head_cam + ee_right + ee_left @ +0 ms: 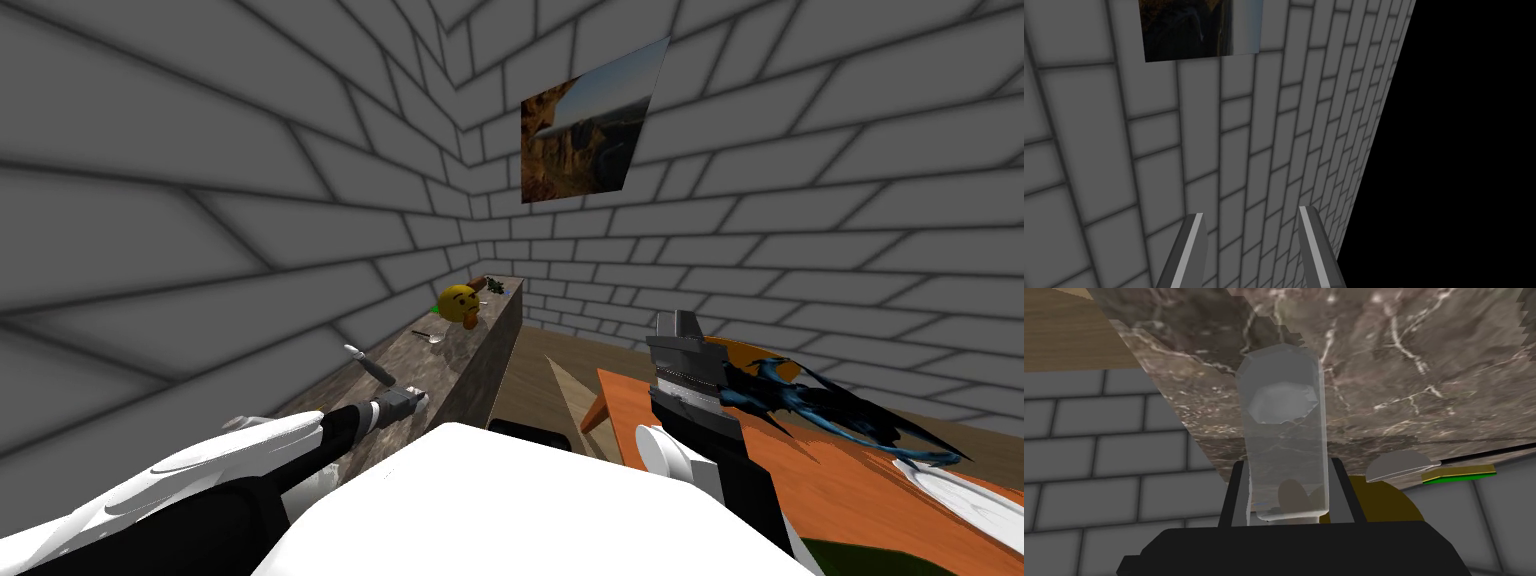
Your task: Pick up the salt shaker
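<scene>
The left gripper [1289,490] held the salt shaker [1284,413] tight by its sides.
The see-through shaker sat between the two fingers. Its long side pointed straight out from the gripper, over the near left end of the brown marble counter [440,360]. The spoon [432,337] and the yellow face ball [458,303] were farther along. I could not tell if the shaker touched the counter. The next move looks like a straight lift up. The right gripper [1249,235] was far off on the right, fingers wide, holding nothing.
</scene>
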